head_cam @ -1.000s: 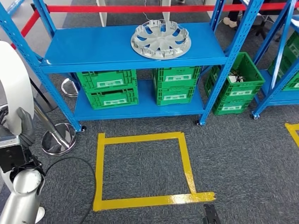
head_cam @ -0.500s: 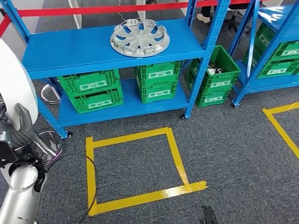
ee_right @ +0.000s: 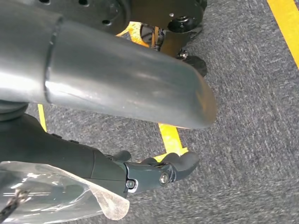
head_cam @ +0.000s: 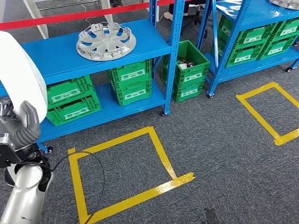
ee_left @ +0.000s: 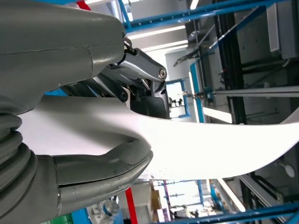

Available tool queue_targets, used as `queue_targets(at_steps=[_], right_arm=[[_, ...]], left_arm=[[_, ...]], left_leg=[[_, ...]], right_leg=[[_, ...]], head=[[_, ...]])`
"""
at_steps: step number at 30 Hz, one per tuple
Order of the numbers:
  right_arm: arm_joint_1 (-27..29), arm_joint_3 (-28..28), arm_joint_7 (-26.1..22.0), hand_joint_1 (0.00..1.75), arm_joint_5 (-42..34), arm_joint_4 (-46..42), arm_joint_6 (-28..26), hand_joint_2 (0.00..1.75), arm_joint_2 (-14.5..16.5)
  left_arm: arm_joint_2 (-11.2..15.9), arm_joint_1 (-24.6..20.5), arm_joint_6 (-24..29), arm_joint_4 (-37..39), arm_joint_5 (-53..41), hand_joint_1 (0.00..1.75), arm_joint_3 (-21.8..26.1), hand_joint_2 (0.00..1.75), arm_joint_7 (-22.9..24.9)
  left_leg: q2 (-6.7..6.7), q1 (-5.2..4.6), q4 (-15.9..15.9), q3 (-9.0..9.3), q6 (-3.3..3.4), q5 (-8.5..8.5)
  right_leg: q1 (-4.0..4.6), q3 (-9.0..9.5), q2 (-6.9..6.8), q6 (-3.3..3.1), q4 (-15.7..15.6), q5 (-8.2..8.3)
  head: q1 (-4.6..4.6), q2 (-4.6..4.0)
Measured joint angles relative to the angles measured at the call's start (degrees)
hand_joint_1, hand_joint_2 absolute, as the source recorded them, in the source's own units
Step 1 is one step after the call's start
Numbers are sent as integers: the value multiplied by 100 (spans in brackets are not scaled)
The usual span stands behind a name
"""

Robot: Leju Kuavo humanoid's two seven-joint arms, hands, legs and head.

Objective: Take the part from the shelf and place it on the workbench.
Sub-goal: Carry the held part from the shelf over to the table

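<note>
Grey carpet below, left robot hand (head_cam: pixel 22 127) grips white part (head_cam: pixel 21 70) edge-up.

white curved part (ee_left: pixel 197 149) pinched between thumb and dark fingers of left hand (ee_left: pixel 116 126)

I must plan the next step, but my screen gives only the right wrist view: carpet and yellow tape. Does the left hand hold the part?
Observer: Yes. In the head view the left hand grips a large white part by its edge.
Operator: Is any other part on the shelf?
Observer: A silver wheel cover lies flat on the top board of the blue shelf.
Operator: What is below it?
Observer: Green crates stand on the lower board.
</note>
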Motion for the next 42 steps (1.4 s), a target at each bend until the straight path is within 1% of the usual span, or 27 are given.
queue_targets(at_steps=[1, 3, 5, 7, 9, 10, 11, 12, 13, 15, 16, 18, 19, 21, 23, 24, 25, 26, 28, 30, 32, 34, 36, 38, 40, 41, 42], right_arm=[[2, 0, -4, 0, 0, 0, 1, 0, 0], [25, 0, -6, 0, -1, 0, 4, 0, -2], [49, 0, 5, 0, -2, 0, 6, 0, -5], [35, 0, 15, 0, -8, 0, 6, 0, -7], [17, 0, 20, 0, -19, 0, 7, 0, -7], [18, 0, 24, 0, -25, 0, 8, 0, -7], [22, 0, 31, 0, -30, 0, 10, 0, -7], [25, -1, 43, 0, -39, 0, 11, 0, -8], [24, -2, 56, 0, -52, 0, 12, 0, -11], [12, -4, 78, 0, -86, 0, 18, 0, -16], [11, -4, 83, 0, -96, 0, 24, 0, -17], [24, -7, 87, 0, -104, 0, 33, 0, -21], [33, -10, 90, 0, -104, 0, 40, 0, -24], [36, -18, 92, 0, -108, 0, 57, 0, -28], [29, -30, 93, 0, -116, 0, 76, 0, -28], [29, -37, 93, 0, -121, 0, 81, 0, -28], [32, -43, 96, 0, -125, 0, 86, 0, -28], [36, -49, 99, 0, -129, 0, 89, 0, -28], [38, -61, 104, 0, -139, 0, 89, 0, -28], [28, -73, 102, 0, -148, 0, 87, 0, -25], [29, -90, 100, 0, -166, 1, 80, 0, -22], [67, -105, 102, 0, -188, 2, 73, 0, -23], [100, -117, 108, 0, -208, 2, 65, 0, -25], [98, -133, 114, 0, -219, 2, 58, 0, -25], [98, -143, 119, 0, -221, 3, 58, 0, -22], [105, -145, 120, 0, -221, 4, 58, 0, -21], [111, -146, 121, 0, -221, 4, 58, 0, -20]], left_arm=[[-2, -7, -2, -8, 0, 175, -11, 175, -5], [-16, -18, -15, -26, 13, 175, -33, 175, -21], [-36, -45, -43, -52, 45, 175, -73, 175, -42], [-42, -71, -61, -76, 74, 175, -112, 175, -54], [-43, -80, -72, -84, 112, 175, -141, 175, -57], [-44, -85, -77, -84, 139, 175, -156, 175, -57], [-44, -93, -80, -84, 163, 175, -173, 175, -57], [-44, -105, -83, -84, 179, 175, -193, 175, -57], [-43, -123, -83, -84, 193, 175, -214, 175, -57], [-39, -159, -83, -85, 220, 175, -253, 175, -56], [-37, -173, -83, -85, 235, 175, -265, 175, -56], [-34, -188, -81, -86, 267, 175, -289, 175, -55], [-32, -194, -80, -87, 279, 175, -301, 175, -55], [-26, -208, -77, -88, 298, 175, -319, 175, -56], [-12, -205, -75, -86, 308, 175, -325, 175, -56], [-4, -198, -75, -86, 314, 175, -328, 175, -56], [4, -191, -74, -86, 327, 175, -331, 175, -55], [8, -188, -75, -86, 338, 175, -334, 175, -55], [12, -203, -78, -86, 361, 175, -345, 175, -55], [14, -235, -83, -84, 382, 175, -366, 175, -61], [12, -255, -85, -80, 416, 175, -394, 175, -73], [-7, -269, -84, -79, 446, 175, -423, 175, -88], [-36, -290, -86, -80, 464, 175, -442, 175, -108], [-46, -299, -87, -78, 475, 175, -448, 175, -125], [-50, -297, -89, -74, 481, 175, -451, 175, -130], [-54, -297, -89, -72, 482, 175, -454, 175, -132], [-60, -297, -90, -70, 484, 175, -455, 175, -133]], left_leg=[[-80, 2, -121, 43, 15, -2], [-13, -8, -175, 36, 64, 1], [112, 4, -225, 38, 139, 42], [253, 8, -247, 34, 188, 61], [404, -1, -245, 23, 199, 60], [479, -3, -244, 20, 200, 59], [549, -3, -242, 20, 198, 58], [610, -3, -241, 22, 193, 55], [667, -7, -235, 27, 183, 48], [759, -39, -218, 27, 140, 31], [800, -57, -211, 28, 116, 28], [886, -68, -213, 37, 67, 32], [870, -57, -199, 40, 37, 6], [669, -30, 72, -61, -18, -209], [437, -19, 803, -366, -43, -598], [398, -21, 1192, -536, -43, -748], [385, -23, 1432, -644, -39, -794], [377, -24, 1451, -657, -27, -719], [298, -24, 837, -388, 14, -298], [76, -15, 101, -62, 61, -10], [-39, -24, -160, 34, 79, 9], [58, -24, -212, 33, 105, 32], [184, 2, -263, 46, 166, 67], [320, 5, -277, 47, 201, 77], [463, -2, -275, 42, 204, 75], [533, -4, -274, 42, 201, 73], [599, -4, -274, 44, 195, 68]], right_leg=[[-10, -43, 56, 40, 8, 16], [-32, -120, 147, 127, 0, 52], [-33, -227, -23, 191, 125, -41], [-31, -507, -328, 239, 697, -360], [-43, -851, -444, 282, 1459, -671], [-47, -923, -461, 296, 1638, -702], [-49, -874, -479, 302, 1576, -624], [-48, -705, -518, 299, 1279, -462], [-44, -458, -609, 289, 840, -282], [-10, -60, -777, 232, 149, -85], [4, 20, -812, 198, 5, -65], [13, 9, -718, 123, -16, -53], [4, 5, -667, 89, -25, -35], [-22, 5, -563, 20, -51, 0], [-30, 2, -450, -18, -55, 16], [-27, 0, -383, -26, -54, 18], [-23, 0, -313, -29, -52, 19], [-20, 2, -240, -30, -48, 21], [-21, 9, -96, -25, -33, 21], [-22, -20, 28, 9, -6, 27], [-46, -86, 127, 81, 3, 57], [-70, -147, 179, 155, -4, 78], [-52, -290, -38, 204, 212, -64], [-42, -626, -347, 243, 882, -402], [-51, -959, -450, 279, 1566, -638], [-53, -995, -470, 288, 1643, -610], [-53, -899, -496, 289, 1469, -478]], head=[[2, 0], [2, 0], [17, 0], [40, 0], [51, 0], [51, 0], [51, 0], [51, 0], [51, 0], [50, 0], [43, 0], [35, 0], [32, 0], [22, 0], [8, 0], [5, 0], [4, 0], [5, 0], [4, 0], [7, 0], [9, 0], [4, 0], [32, 0], [64, 0], [69, 0], [72, 0], [72, 0]])
